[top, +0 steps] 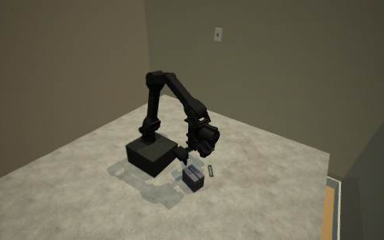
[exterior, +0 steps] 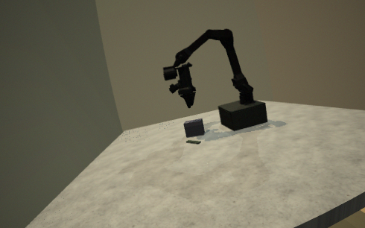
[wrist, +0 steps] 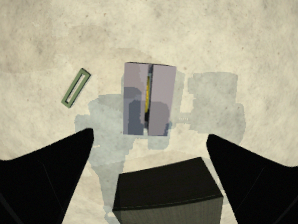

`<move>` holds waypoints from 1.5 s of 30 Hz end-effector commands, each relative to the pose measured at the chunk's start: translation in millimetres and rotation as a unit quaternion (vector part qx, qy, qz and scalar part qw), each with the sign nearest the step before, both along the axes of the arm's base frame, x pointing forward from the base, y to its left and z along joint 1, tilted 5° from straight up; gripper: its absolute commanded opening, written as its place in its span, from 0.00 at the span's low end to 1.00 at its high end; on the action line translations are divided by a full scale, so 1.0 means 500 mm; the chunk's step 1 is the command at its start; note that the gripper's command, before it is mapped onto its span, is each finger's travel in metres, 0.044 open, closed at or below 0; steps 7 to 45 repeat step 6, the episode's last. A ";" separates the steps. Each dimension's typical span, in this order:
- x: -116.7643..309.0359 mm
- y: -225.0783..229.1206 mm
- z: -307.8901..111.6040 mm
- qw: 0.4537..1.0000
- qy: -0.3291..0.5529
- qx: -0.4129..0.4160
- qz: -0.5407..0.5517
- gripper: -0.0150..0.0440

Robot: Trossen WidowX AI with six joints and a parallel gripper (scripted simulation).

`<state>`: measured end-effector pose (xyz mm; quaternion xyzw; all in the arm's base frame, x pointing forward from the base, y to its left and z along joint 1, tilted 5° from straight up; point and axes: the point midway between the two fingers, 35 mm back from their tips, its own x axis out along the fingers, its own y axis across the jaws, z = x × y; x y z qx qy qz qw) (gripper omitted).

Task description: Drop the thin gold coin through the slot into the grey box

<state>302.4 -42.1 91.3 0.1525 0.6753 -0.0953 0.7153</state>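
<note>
The gripper [top: 194, 158] [exterior: 189, 106] [wrist: 150, 135] is open, with nothing between its fingers, and hangs above the grey box [top: 193, 181] [exterior: 194, 128] [wrist: 134, 76]. The box is closed and upright, its lid slot running lengthwise. The gold coin [wrist: 147, 95] shows as a thin yellow strip within the slot line in the wrist view. No part of it shows above the lid in the top and exterior views; how deep it lies cannot be told. The dark-green holder [wrist: 73, 86] [top: 211, 171] [exterior: 193, 141] is empty and lies beside the box.
The arm's black base block [top: 151, 160] [exterior: 243, 115] [wrist: 165, 185] stands near the box, on the side away from the holder. All stand on the pale mottled table [top: 253, 204] [exterior: 129, 186]. Arm shadows fall around the box. Walls stand behind the table.
</note>
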 end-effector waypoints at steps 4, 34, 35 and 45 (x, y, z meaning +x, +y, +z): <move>-0.004 0.000 0.006 1.000 0.004 0.001 0.003 1.00; -0.004 0.000 0.006 1.000 0.004 0.001 0.003 1.00; -0.004 0.000 0.006 1.000 0.004 0.001 0.003 1.00; -0.004 0.000 0.006 1.000 0.004 0.001 0.003 1.00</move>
